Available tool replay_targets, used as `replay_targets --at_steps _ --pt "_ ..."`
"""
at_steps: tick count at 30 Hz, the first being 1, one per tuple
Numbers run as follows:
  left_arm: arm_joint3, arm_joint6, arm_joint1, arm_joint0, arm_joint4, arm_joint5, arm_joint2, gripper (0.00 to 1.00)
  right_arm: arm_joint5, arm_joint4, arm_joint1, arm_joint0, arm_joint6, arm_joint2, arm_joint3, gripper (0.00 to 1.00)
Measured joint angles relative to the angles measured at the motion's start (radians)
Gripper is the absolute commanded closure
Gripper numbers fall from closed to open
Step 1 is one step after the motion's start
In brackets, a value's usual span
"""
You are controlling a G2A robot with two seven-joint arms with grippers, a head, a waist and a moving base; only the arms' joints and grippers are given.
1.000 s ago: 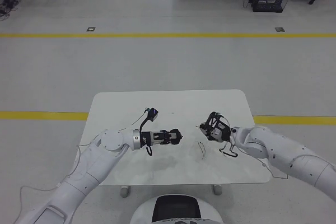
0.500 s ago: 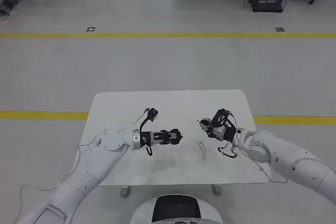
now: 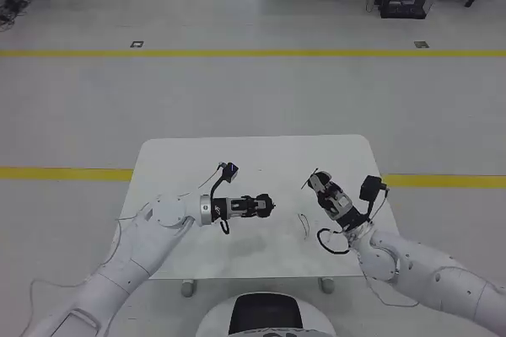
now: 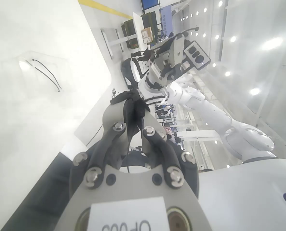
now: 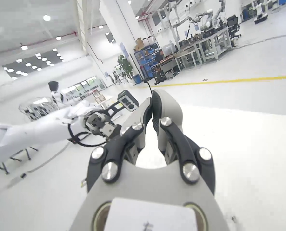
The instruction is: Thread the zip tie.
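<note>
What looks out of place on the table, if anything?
A loose zip tie lies curved on the table, untouched, near the right pincer, which grips a second zip tie. Nothing looks damaged.

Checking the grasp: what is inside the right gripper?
A thin black zip tie pokes out of the shut right gripper; the pinched part is hidden.

- Left arm [image 3: 164, 221] is extended level toward the centre, its end effector [image 3: 268, 203] closed and empty.
- Right arm [image 3: 422, 270] angles forward and inward, its end effector [image 3: 314, 179] pinching a thin zip tie [image 5: 149, 87].
- The two end effectors face each other, apart.
</note>
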State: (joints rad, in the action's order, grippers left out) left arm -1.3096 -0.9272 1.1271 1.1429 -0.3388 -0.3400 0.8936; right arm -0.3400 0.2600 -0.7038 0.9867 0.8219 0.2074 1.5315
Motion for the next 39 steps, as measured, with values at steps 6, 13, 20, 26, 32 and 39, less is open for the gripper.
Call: replay_targets --at_steps 6,13,20,26,32,39 --pt "0.000 0.000 0.000 0.000 0.000 0.000 0.000 1.00 0.000 0.020 0.000 0.000 0.000 0.001 -0.002 1.00" --pt "-0.004 0.087 0.006 0.031 -0.032 0.015 -0.009 1.00 0.000 -0.033 -0.013 0.056 0.041 0.034 0.030 1.00" --pt "0.018 0.184 0.020 0.074 -0.083 0.002 -0.045 1.00 0.000 -0.086 -0.052 0.135 0.107 0.047 0.039 1.00" --pt "0.044 0.237 0.032 0.058 -0.087 0.010 -0.069 1.00 0.000 -0.096 -0.074 0.151 0.080 0.050 0.019 1.00" --pt "0.044 0.237 0.032 0.059 -0.083 0.009 -0.068 1.00 0.000 -0.096 -0.074 0.150 0.081 0.050 0.019 1.00" --pt "0.040 0.320 0.039 0.098 -0.105 0.000 -0.076 1.00 0.000 -0.123 -0.094 0.179 0.006 0.088 0.024 1.00"
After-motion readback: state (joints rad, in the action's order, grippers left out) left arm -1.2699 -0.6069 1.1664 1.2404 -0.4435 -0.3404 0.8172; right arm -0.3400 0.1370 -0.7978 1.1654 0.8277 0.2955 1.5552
